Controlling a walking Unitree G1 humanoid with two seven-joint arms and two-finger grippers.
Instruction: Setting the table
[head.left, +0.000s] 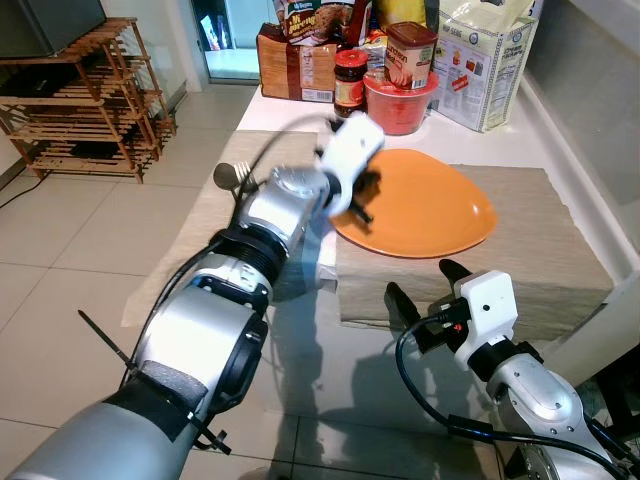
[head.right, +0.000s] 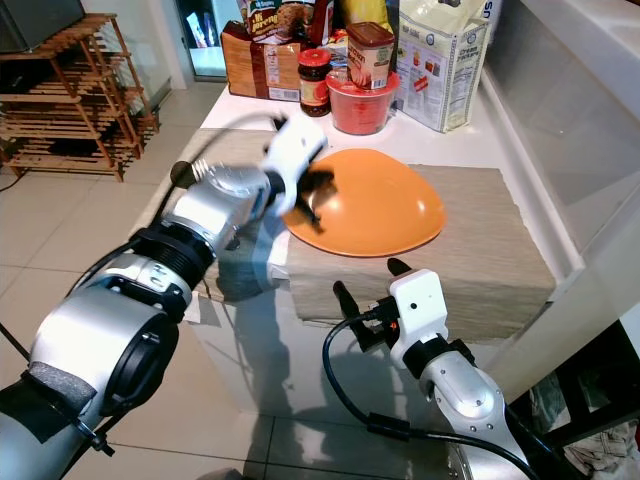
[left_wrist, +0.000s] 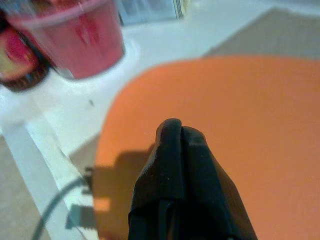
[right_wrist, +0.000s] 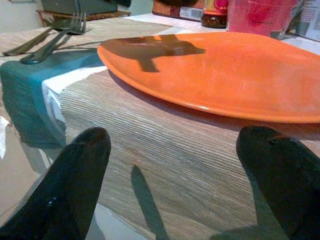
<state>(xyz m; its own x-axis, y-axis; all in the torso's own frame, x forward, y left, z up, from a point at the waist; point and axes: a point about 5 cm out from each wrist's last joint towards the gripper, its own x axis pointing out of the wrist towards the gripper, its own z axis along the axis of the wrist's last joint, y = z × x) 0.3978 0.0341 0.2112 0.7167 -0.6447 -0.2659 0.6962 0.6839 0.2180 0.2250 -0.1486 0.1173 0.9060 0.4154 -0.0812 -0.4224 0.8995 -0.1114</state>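
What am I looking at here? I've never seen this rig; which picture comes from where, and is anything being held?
It is a humanoid robot with two silver arms. Two pictures come from its head camera, two from its wrists. The left gripper hovers over the orange plate, fingers shut on nothing. The right gripper waits open at the near edge of the placemat. Beside the plate lie a fork and a spoon; behind it, a red tub, jars and food packets.
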